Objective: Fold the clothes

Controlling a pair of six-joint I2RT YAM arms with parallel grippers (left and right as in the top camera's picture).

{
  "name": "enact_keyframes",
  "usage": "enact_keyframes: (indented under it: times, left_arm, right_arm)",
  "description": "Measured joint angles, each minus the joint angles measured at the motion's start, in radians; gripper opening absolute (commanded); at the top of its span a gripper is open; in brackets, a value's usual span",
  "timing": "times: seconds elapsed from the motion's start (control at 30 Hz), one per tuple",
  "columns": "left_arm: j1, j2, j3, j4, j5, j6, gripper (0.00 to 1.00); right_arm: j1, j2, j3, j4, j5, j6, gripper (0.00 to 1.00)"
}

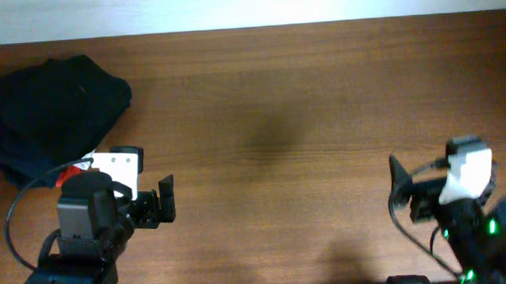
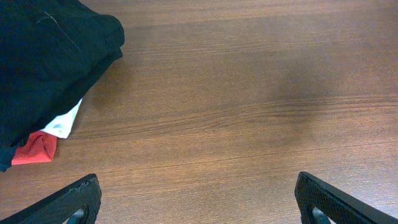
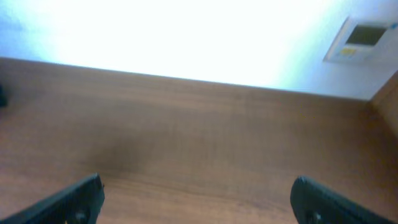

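The large navy-blue garment is in view at the back left of the table. My left gripper (image 1: 160,204) is open and empty at the front left of the wooden table (image 1: 277,116). In the left wrist view its fingers (image 2: 196,190) are spread wide over bare wood. My right gripper (image 1: 400,192) is open and empty at the front right. In the right wrist view its fingers (image 3: 196,190) are also spread over bare wood.
A pile of folded navy-blue garments (image 1: 53,102) lies at the table's back left, also in the left wrist view (image 2: 43,62). A small white-and-red folded piece (image 2: 46,140) sticks out from under it, just behind the left arm (image 1: 81,167).
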Motion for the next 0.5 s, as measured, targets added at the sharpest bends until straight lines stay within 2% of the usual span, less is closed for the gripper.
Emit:
enact_keyframes:
  times: [0.27,0.33,0.5]
  left_arm:
    - [0.000,0.000,0.000,-0.002,0.000,0.000,0.99]
    - [0.000,0.000,0.000,-0.002,0.000,0.000,0.99]
    - [0.000,0.000,0.000,-0.002,0.000,0.000,0.99]
  right_arm:
    - [0.055,-0.420,-0.413,0.294,0.000,-0.007,0.99]
    - [0.066,-0.483,-0.509,0.387,0.000,-0.007,0.99]
    - [0.068,-0.491,-0.662,0.587,0.003,-0.021,0.99]
